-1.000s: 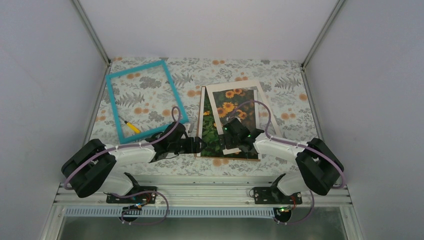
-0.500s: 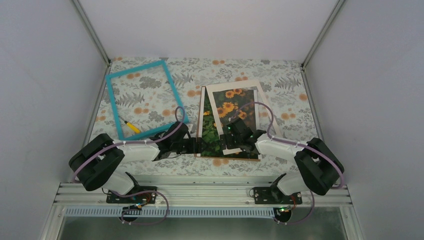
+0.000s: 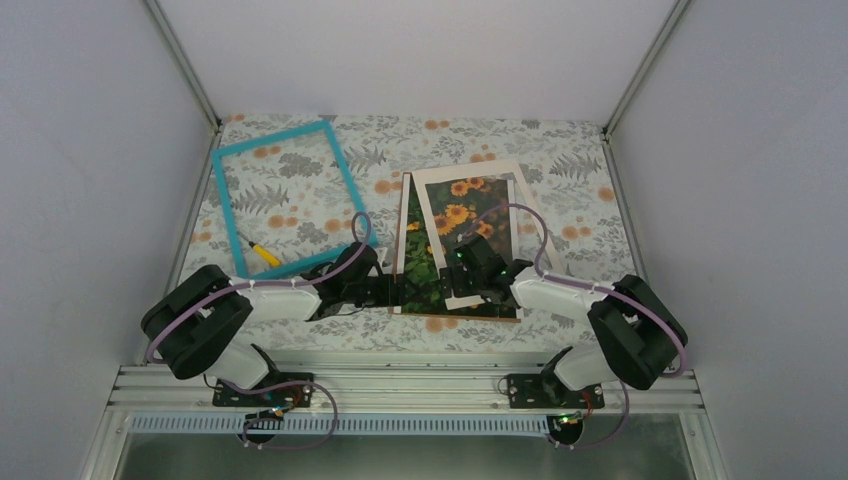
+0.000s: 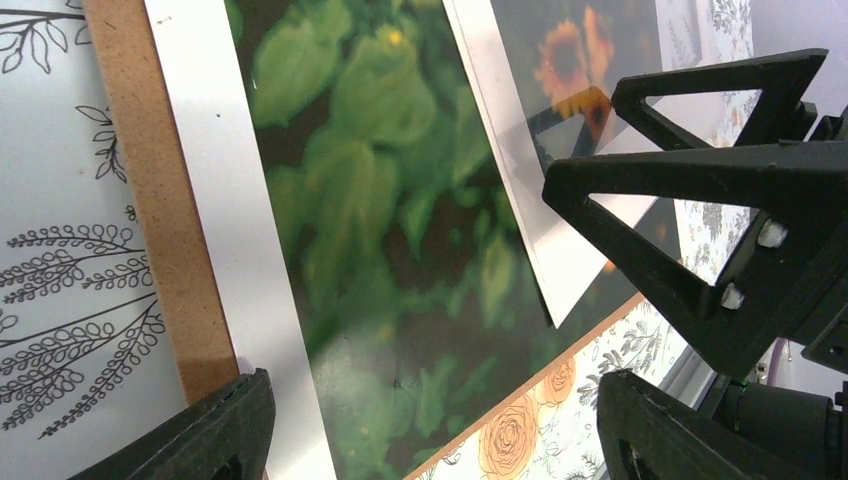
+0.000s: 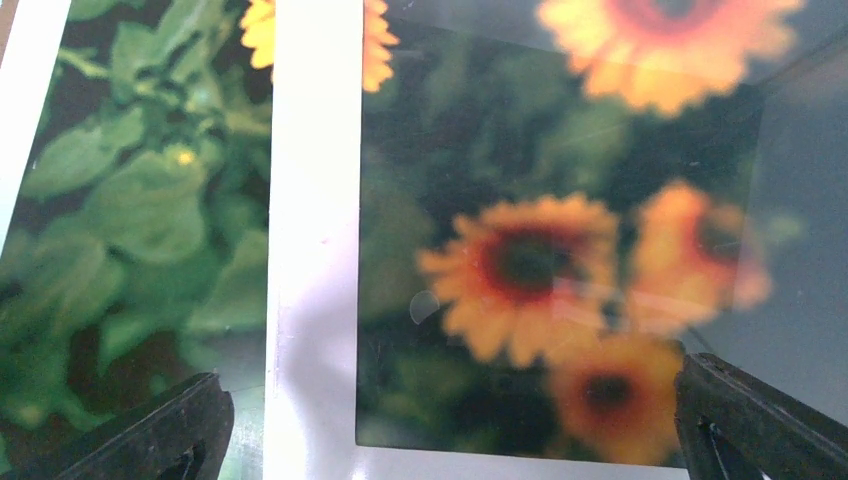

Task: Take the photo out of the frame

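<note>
Starting at the bottom of the overhead view, we see 2 arms leaning inward over a floral tablecloth [image 3: 585, 190]. The left gripper [image 3: 397, 290] sits low at the lower left corner of a flat stack, jaws spread wide and holding nothing. In its wrist view, 1 finger is over the brown backing board [image 4: 150, 200] and the other is past the stack's lower edge, over the cloth. We cannot tell whether either finger touches anything.

Just beside it, toward the picture's centre, the right gripper [image 3: 462, 265] hovers over the stack, also wide open with nothing clamped. Its wrist view shows the jaws spanning 1 strip of the cream-white mat [image 3: 466, 172] and part of its window.

The photo [image 3: 420, 262] lies flat on the backing board in the lower centre. Its pale edge and dark green leaves are bare along the left. The mat lies askew on top, shifted right, with orange sunflowers showing through its window.

Further back, in the upper left, the turquoise frame [image 3: 348, 183] lies well apart from the stack, with the tablecloth showing through it. A small yellow-handled tool [image 3: 262, 254] lies inside the frame's lower left corner.
</note>
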